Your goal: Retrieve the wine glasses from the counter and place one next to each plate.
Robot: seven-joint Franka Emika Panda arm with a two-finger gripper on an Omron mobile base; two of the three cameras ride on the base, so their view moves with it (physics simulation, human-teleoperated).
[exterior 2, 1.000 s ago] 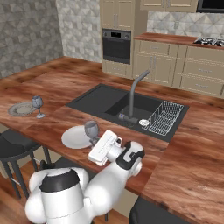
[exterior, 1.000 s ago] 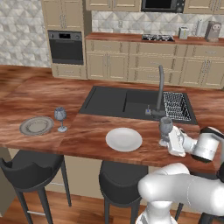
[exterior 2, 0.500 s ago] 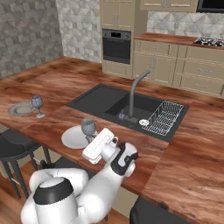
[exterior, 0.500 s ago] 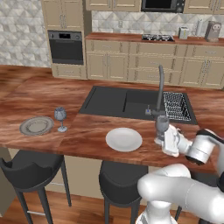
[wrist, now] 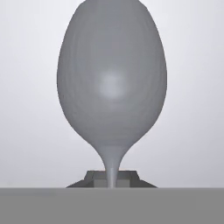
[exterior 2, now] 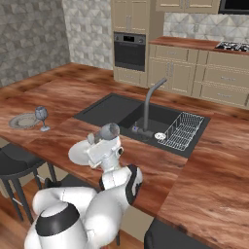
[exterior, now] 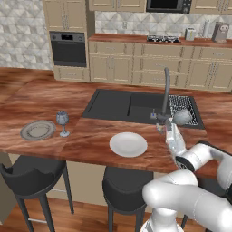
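Note:
My gripper [exterior: 169, 130] is shut on the thin stem of a blue-grey wine glass [exterior: 182, 117], held tilted above the wooden counter [exterior: 90, 140] just right of the white plate [exterior: 128, 144]. In the right base view the gripper [exterior 2: 100, 142] carries the glass [exterior 2: 108, 131] in front of the white plate [exterior 2: 77, 153], partly hiding it. The hand view has the glass bowl [wrist: 111, 87] rising from the stem between my fingertips [wrist: 112, 178]. A second wine glass [exterior: 62, 121] stands upright beside the grey plate [exterior: 38, 130], at the far left [exterior 2: 42, 115].
A dark sink [exterior: 122, 105] with a tall faucet [exterior: 166, 93] lies behind the plates. A wire dish rack [exterior: 181, 105] sits at its right end. Black stools [exterior: 31, 174] stand along the counter's near edge.
My hand has carried the glass a little up and back, toward the sink, and the glass now tilts more. The plates and the other glass have not moved.

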